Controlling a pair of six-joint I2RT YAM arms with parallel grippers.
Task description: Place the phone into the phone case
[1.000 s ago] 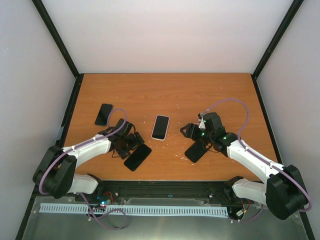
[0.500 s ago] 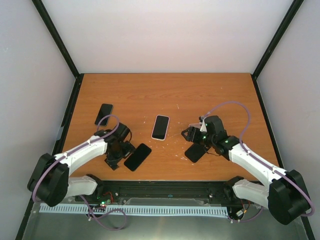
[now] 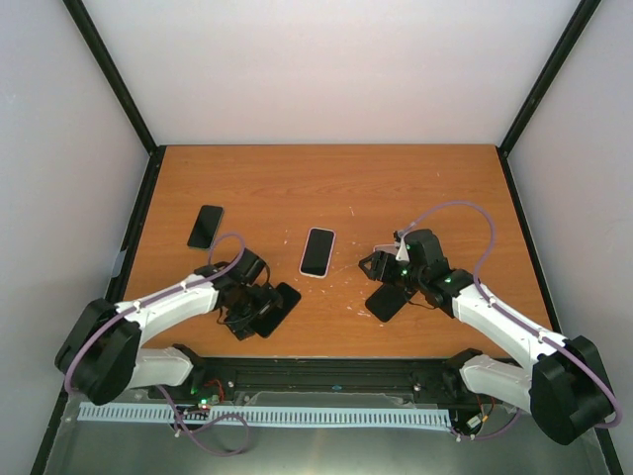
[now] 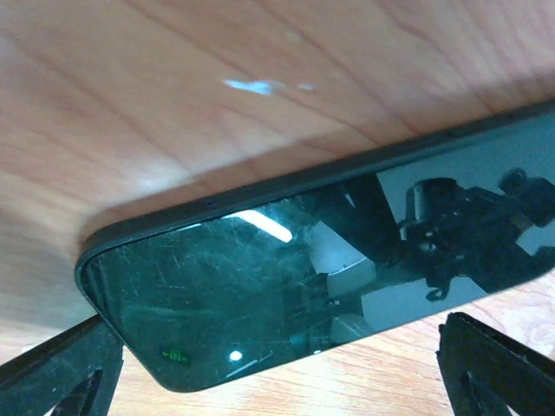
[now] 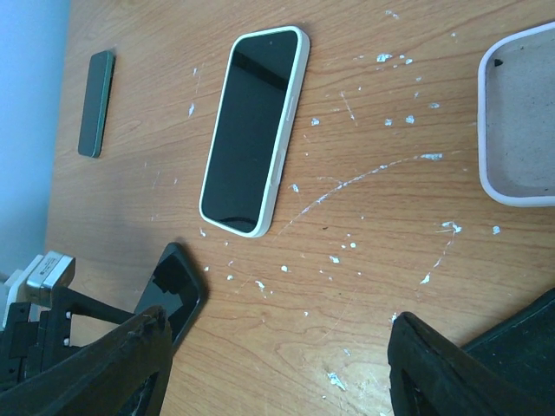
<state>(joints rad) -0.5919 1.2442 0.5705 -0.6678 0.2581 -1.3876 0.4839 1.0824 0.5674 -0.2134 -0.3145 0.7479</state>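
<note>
A black phone (image 3: 280, 300) lies on the wooden table at the near left; its glossy screen fills the left wrist view (image 4: 286, 277). My left gripper (image 3: 252, 317) is open, one finger on each side of the phone's near end (image 4: 277, 386). An empty white phone case (image 5: 520, 121) lies at the right edge of the right wrist view. In the top view my right arm mostly hides it. My right gripper (image 3: 372, 262) is open and empty above bare table (image 5: 277, 364). The black phone also shows in the right wrist view (image 5: 173, 290).
A phone in a white case (image 3: 317, 251) lies mid-table, also in the right wrist view (image 5: 253, 130). A dark phone (image 3: 206, 226) lies at the far left (image 5: 95, 102). A black flat slab (image 3: 388, 300), phone or case, lies beside my right wrist.
My left gripper has moved, from beside the black phone to over its near end. My right gripper shifted slightly and then held still.
</note>
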